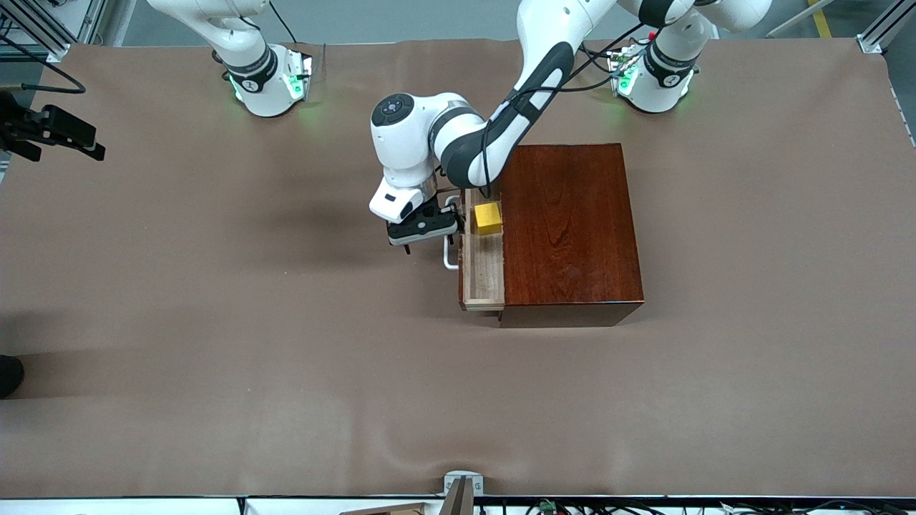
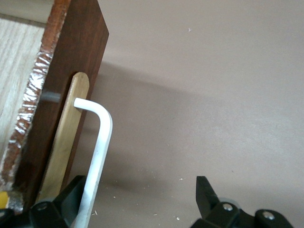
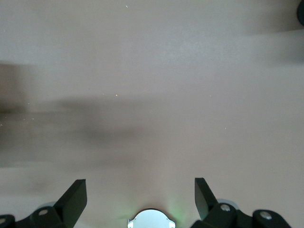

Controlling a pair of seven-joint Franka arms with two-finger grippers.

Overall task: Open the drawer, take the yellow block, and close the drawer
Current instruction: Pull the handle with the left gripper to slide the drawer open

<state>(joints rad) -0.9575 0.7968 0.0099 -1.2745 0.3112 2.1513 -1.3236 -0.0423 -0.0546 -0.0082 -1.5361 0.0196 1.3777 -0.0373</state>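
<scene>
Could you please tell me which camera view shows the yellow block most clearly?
The front view: the yellow block sits fully visible in the open drawer. The left wrist view catches only a yellow sliver at its edge; the right wrist view shows none.

Box [image 1: 569, 232] sits on table [image 1: 215, 357], right of frame centre in the front view, toward the left arm's end. Drawer [image 1: 483, 268] projects partway from the box face turned toward the right arm's end. Yellow block [image 1: 488, 217] lies in the drawer, at the tray's upper end in frame. Handle [image 1: 449, 257] is on the drawer front. Left gripper [image 1: 424, 227] is just beside the handle, frame centre, fingers spread. Right gripper [image 3: 140, 199], spread, waits over bare table.
</scene>
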